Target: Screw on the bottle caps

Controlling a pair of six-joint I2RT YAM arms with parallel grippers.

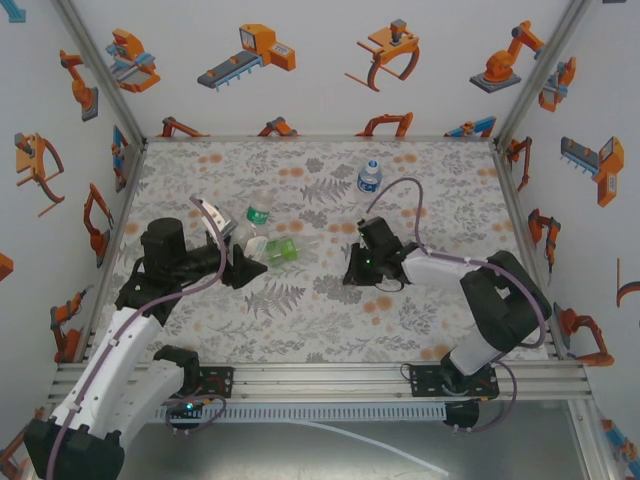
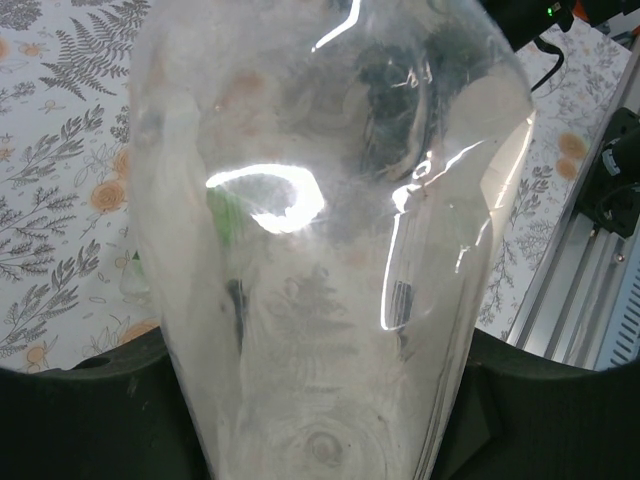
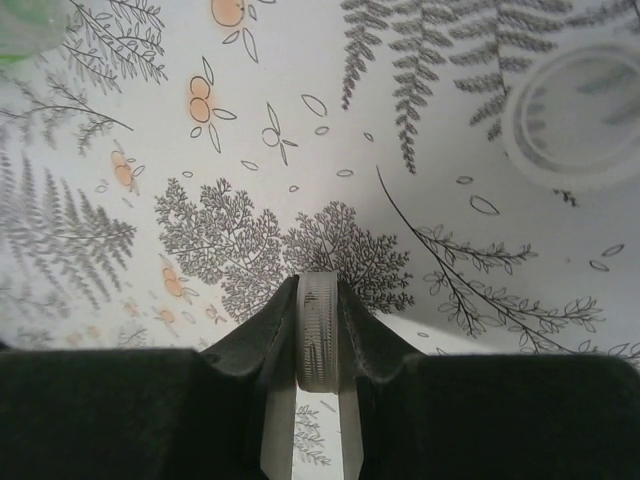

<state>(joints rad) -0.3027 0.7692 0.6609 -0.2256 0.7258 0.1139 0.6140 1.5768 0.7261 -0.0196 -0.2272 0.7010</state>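
Because the right gripper [image 3: 318,300] pinches a white cap [image 3: 318,345] on its edge, the clear bottle [image 2: 320,250] I think it needs is off to its left, squeezed in the left gripper [image 1: 228,243]. A green bottle [image 1: 285,250] lies flat between them. Farther back, the blue-label bottle [image 1: 370,178] stands up.

left arm [image 1: 120,350]: extended forward, jaws clamped on bottle [image 2: 330,250] | right arm [image 1: 440,268]: folded leftward, jaws pinching cap [image 3: 318,330]
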